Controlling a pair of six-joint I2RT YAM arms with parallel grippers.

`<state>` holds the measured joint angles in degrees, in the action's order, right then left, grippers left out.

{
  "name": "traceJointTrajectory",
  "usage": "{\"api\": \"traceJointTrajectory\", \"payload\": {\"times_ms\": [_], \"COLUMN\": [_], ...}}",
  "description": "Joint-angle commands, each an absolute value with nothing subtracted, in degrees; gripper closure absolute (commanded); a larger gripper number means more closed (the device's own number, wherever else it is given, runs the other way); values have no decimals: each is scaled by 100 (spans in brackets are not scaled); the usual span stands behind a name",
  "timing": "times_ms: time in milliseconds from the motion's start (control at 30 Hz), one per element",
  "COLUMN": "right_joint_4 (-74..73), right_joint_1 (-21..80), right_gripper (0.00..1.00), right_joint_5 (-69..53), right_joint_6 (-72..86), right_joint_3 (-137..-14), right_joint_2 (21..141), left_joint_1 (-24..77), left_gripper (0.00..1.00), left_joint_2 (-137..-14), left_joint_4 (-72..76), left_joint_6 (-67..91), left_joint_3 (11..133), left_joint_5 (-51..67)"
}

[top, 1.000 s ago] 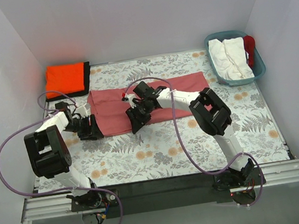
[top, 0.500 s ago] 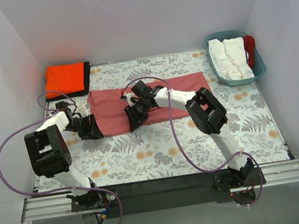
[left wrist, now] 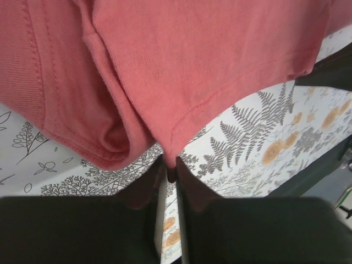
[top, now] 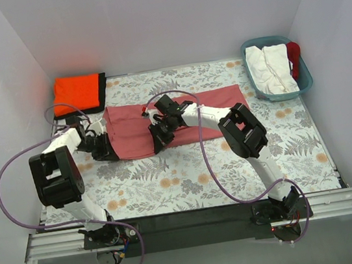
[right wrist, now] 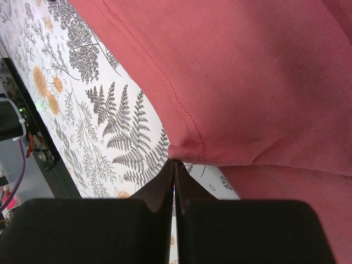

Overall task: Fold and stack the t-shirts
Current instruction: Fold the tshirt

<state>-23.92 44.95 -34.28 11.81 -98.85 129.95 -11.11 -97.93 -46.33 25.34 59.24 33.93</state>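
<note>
A dusty rose-red t-shirt (top: 180, 115) lies spread flat across the middle of the table. My left gripper (top: 104, 151) is at its near left corner. In the left wrist view the left gripper (left wrist: 170, 163) is shut on a point of the t-shirt's (left wrist: 209, 55) hem. My right gripper (top: 158, 144) sits at the near hem, further right. In the right wrist view it (right wrist: 174, 161) is pinched tight on a puckered bit of the hem (right wrist: 190, 144). A bright orange folded t-shirt (top: 77, 91) rests on a black one (top: 102, 90) at the back left.
A teal basket (top: 304, 74) holding white cloth (top: 270, 66) and something red stands at the back right. White walls close in the table on three sides. The floral tablecloth (top: 189, 176) shows in front of the shirt.
Both grippers have gone from open to shut on the rose-red shirt's near hem. The left gripper has shifted slightly toward the back.
</note>
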Motion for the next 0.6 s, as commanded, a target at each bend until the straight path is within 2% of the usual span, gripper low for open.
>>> {"api": "traceJointTrajectory", "payload": {"times_ms": [0, 300, 567], "right_joint_4": [-2285, -2171, -2110], "right_joint_1": [4421, 4184, 3973], "right_gripper": [99, 99, 99], "right_joint_5": [-3638, -4060, -4070], "right_joint_6": [1108, 1072, 932], "right_joint_3": [-10011, -10344, -10863], "right_joint_2": [12885, 12858, 13139], "left_joint_1": [-1081, -1046, -949], "left_gripper": [98, 100, 100], "left_joint_2": [-9571, -9984, -11134], "left_joint_4": [-4799, -5080, -4913], "left_joint_6": [2566, 2680, 3014], "left_joint_3": [6292, 7539, 8990], "left_joint_5": [3577, 3849, 3920]}}
